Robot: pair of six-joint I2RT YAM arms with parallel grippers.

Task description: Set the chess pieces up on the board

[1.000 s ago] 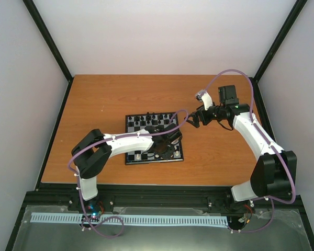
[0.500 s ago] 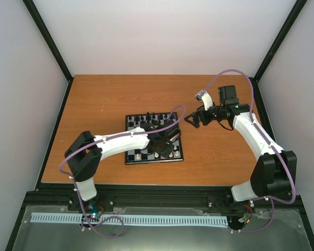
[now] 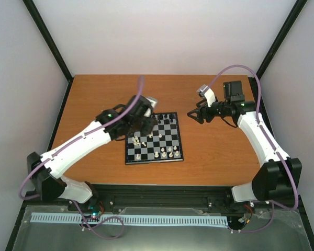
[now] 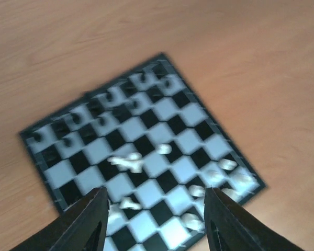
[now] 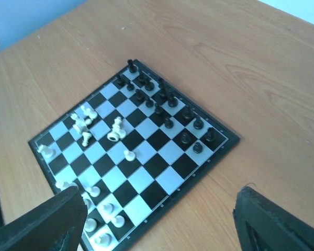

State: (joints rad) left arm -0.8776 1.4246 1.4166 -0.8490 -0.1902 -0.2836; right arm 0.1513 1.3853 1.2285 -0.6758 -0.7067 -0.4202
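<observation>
board [image 3: 170,135] flat on the wooden table [image 3: 94,99], about mid-table, square to its edges. black pieces [image 5: 162,99] upright in two rows along the board's far edge, that edge partly hidden from above by the left arm [image 3: 89,140]. white pieces [image 5: 102,209] not in rows: several along the near edge toward the near right corner, a loose clump toward the left edge (at least one lying on its side there, exact count too small to tell), and a lone white pawn [image 5: 129,155] near the middle squares.

left gripper [image 3: 148,119] over the board's far left corner, raised above it, touching no piece. fingers [image 4: 89,222] spread partway in the blurred wrist view, only checkered squares and small white figures visible in the gap, nothing grasped.

right gripper [image 3: 193,114] over bare table just off the board's far right corner, apart from the board, pointing toward it. jaws spread wide in its own wrist view, one dark finger at each lower corner, whole board visible between and beyond them, nothing held.
</observation>
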